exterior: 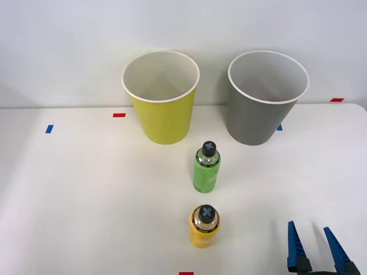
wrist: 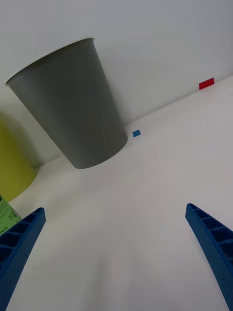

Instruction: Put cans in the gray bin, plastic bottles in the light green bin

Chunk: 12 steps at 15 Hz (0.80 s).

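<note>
Right gripper [exterior: 314, 247] open and empty, low at the table's near right.
Nearest, yellow-labelled bottle [exterior: 204, 226]; beyond, green bottle [exterior: 206, 167], both upright; farthest, light green bin [exterior: 162, 97] and gray bin [exterior: 264, 98] side by side.

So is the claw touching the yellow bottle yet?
Apart. The front view shows bare table between the right claw, open near the table's front edge, and the yellow bottle standing to its left.
</note>
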Tool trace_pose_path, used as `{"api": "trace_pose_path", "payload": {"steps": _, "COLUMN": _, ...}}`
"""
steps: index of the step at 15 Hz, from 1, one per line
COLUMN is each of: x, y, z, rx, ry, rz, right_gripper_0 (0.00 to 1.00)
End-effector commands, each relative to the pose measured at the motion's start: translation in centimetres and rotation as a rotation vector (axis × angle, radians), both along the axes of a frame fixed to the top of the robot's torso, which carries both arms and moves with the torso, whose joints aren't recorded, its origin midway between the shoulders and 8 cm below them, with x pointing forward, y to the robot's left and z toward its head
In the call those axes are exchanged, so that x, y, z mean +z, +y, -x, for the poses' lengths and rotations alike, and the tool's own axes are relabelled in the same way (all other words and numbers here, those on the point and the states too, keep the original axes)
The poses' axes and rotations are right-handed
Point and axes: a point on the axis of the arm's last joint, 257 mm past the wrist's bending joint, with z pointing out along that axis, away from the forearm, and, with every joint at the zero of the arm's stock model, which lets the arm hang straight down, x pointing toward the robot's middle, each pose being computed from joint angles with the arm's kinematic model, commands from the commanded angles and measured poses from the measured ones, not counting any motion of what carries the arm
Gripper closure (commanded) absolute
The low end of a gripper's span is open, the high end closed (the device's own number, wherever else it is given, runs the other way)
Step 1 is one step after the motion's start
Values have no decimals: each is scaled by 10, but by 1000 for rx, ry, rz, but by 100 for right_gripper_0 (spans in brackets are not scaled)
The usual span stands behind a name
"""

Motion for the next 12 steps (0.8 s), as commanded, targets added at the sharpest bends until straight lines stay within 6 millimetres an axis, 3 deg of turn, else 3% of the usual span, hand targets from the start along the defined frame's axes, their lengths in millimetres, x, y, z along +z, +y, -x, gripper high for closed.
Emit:
{"api": "trace_pose_path", "payload": {"steps": 1, "x": 0, "y": 0, "z": 0, "rx": 0, "ry": 0, "rz": 0, "right_gripper_0": 0}}
{"api": "trace_pose_path", "payload": {"steps": 12, "x": 0, "y": 0, "z": 0, "rx": 0, "ry": 0, "rz": 0, "right_gripper_0": 0}}
